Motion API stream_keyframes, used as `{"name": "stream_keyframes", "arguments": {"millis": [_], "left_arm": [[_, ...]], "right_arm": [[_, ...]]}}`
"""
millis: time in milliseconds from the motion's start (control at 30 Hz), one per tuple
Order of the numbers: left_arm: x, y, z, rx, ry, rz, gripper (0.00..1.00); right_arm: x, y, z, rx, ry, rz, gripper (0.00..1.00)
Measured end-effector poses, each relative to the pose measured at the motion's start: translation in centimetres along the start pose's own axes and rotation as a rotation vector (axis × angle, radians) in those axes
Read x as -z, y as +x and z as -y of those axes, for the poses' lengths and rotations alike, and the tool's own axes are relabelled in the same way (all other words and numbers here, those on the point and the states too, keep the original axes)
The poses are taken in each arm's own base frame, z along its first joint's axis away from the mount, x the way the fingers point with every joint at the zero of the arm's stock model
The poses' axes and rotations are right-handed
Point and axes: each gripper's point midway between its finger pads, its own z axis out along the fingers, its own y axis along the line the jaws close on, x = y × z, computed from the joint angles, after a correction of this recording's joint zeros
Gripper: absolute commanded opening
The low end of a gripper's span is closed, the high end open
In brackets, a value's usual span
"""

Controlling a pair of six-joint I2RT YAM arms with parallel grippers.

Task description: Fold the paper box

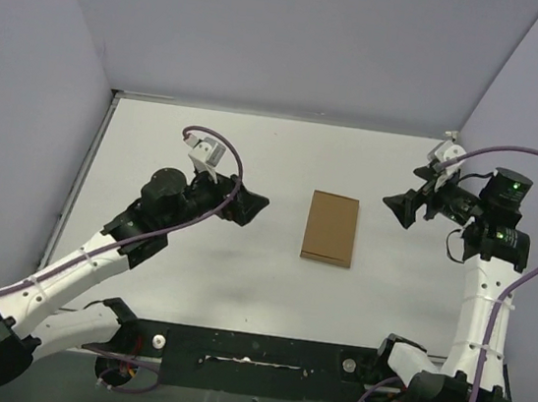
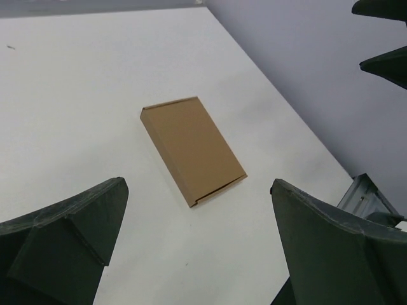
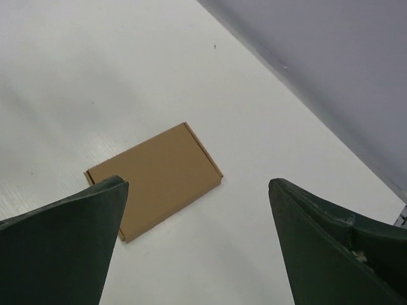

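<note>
- While its two fingers stand wide apart with nothing between them, the left gripper (image 1: 249, 203) hangs above the table (image 1: 189, 280), on the side of the left edge, pointing toward the middle.
- Well apart from it, the paper box (image 1: 331, 228) lies flat on the table about the middle, a little nearer the right edge. Its long sides run from the near edge toward the far edge.
- The box looks closed and flat, with a thin seam across the short end that faces the near edge.
- Beyond the box, the right gripper (image 1: 399, 206) is likewise spread wide and holds nothing; it hangs by the right edge, pointing at the box.
- Neither gripper touches the box.
</note>
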Motion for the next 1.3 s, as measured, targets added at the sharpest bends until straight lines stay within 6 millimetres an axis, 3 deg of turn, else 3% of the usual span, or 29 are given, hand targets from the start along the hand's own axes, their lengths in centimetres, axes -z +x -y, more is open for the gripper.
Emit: {"name": "stream_keyframes", "arguments": {"millis": [133, 267, 367, 800, 1033, 1300], "left_arm": [[2.2, -4.1, 1.6, -0.020, 0.004, 0.069, 0.98], [4.6, -7.1, 3.0, -0.040, 0.009, 0.108, 0.98], [6.0, -8.3, 3.8, -0.047, 0.015, 0.123, 0.98], [8.0, -10.5, 5.4, -0.049, 0.022, 0.110, 0.98], [8.4, -12.5, 6.8, -0.054, 0.056, 0.136, 0.98], [8.2, -12.0, 6.5, -0.048, 0.033, 0.098, 0.98]], "right_arm": [[1.0, -3.5, 1.1, -0.061, 0.058, 0.041, 0.98], [1.2, -4.5, 1.0, -0.207, 0.076, 0.062, 0.98], [1.4, -5.4, 1.1, -0.272, 0.077, 0.072, 0.98], [5.1, -12.3, 0.5, -0.299, 0.178, 0.158, 0.98], [7.2, -14.5, -0.5, -0.289, 0.243, 0.186, 0.98], [7.8, -15.1, -1.2, -0.299, 0.247, 0.200, 0.98]]}}
